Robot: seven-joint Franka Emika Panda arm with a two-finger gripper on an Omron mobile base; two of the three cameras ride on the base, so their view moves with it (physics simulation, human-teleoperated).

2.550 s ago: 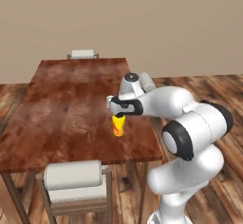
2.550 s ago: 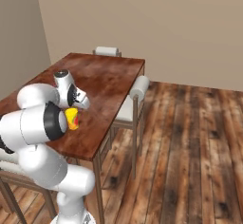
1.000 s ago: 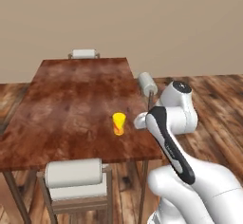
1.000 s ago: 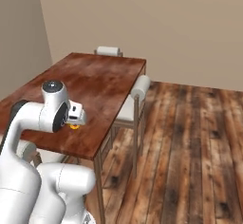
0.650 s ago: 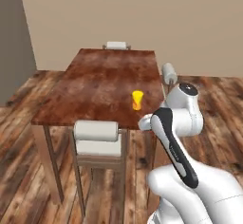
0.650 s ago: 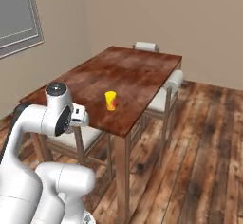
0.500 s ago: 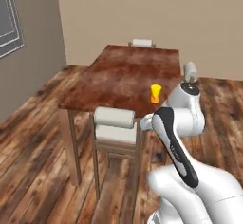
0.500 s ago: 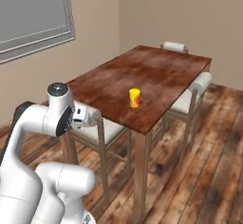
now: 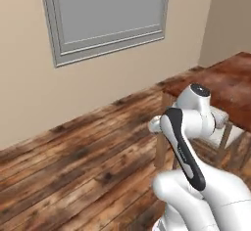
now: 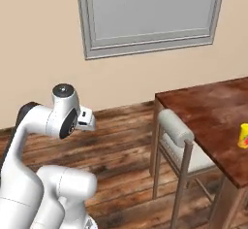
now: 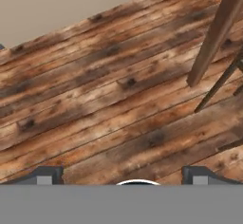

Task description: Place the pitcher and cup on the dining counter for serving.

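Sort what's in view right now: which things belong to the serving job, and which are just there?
Job things: cup, standing on the dining counter; gripper, open and holding nothing.

Just there: stool tucked at the counter; window; wood floor.

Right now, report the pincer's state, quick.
Pincer: open, holding nothing; its two tips stand wide apart over bare wood floor.
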